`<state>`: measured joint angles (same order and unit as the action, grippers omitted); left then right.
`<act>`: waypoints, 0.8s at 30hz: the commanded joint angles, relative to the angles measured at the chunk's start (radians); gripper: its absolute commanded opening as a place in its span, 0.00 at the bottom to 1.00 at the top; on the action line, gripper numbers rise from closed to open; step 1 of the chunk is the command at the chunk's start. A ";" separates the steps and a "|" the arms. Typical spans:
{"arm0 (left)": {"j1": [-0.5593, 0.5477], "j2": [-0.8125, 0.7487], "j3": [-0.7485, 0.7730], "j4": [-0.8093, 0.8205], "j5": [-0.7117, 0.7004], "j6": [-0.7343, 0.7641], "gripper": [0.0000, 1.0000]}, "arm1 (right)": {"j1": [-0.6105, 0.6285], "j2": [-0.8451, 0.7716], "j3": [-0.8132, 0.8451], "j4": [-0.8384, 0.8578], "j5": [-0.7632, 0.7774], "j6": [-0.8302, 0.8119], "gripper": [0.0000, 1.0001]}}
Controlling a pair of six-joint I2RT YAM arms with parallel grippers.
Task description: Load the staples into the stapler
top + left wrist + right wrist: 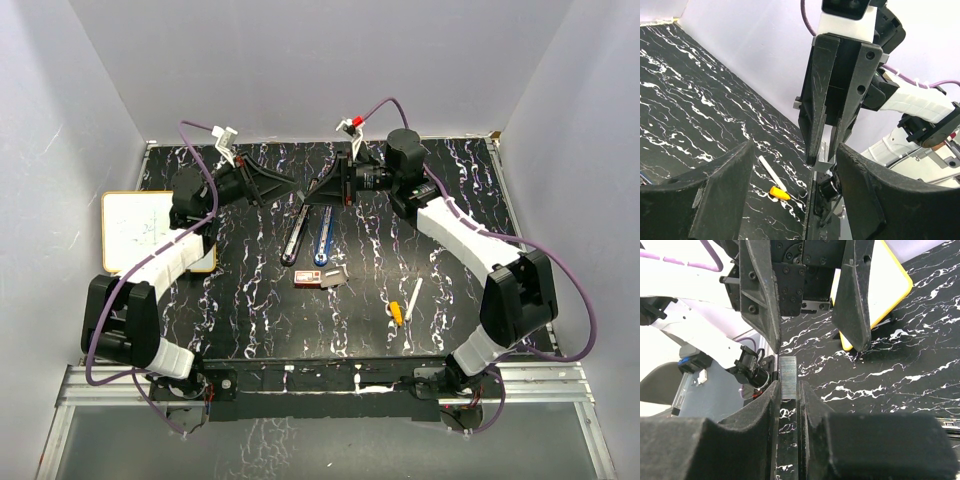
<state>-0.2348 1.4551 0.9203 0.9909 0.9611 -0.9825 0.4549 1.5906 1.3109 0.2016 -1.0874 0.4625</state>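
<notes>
My right gripper (789, 387) is shut on a short silver strip of staples (788, 372), which sticks out past its fingertips. In the left wrist view that strip (825, 163) is held in the air, with the table's long black front edge beyond it. My left gripper (794, 150) is open, and its fingers (725, 195) point towards the right gripper's tips and the strip without closing on either. From above, both grippers (285, 185) (322, 190) meet at the back centre, over a black stapler (294, 238) and a blue-ended one (323, 240) lying in a narrow V. The red staples box (308, 278) and its tan tray (335, 277) lie in front of them.
A white pen (412, 298) and its yellow cap (397, 312) lie right of centre on the black marbled table (250, 310). A yellow-edged whiteboard (135, 230) lies at the table's left edge. White walls close in the back and both sides.
</notes>
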 commanded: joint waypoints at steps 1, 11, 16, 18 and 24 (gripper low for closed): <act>-0.012 -0.043 0.002 0.024 -0.007 -0.013 0.64 | -0.007 0.008 -0.002 0.104 -0.011 0.054 0.13; -0.019 -0.045 -0.001 0.058 -0.006 -0.062 0.62 | -0.007 0.023 -0.006 0.121 0.004 0.068 0.13; -0.023 -0.047 0.006 0.002 -0.008 -0.034 0.56 | -0.007 0.028 -0.011 0.144 0.010 0.094 0.13; -0.025 -0.046 0.005 -0.003 -0.009 -0.035 0.52 | -0.008 0.028 -0.017 0.155 0.010 0.105 0.13; -0.032 -0.041 0.009 0.009 -0.004 -0.050 0.46 | -0.008 0.031 -0.019 0.158 0.017 0.111 0.13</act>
<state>-0.2596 1.4548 0.9180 0.9722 0.9562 -1.0302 0.4503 1.6196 1.2934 0.2966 -1.0828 0.5594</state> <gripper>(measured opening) 0.475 0.185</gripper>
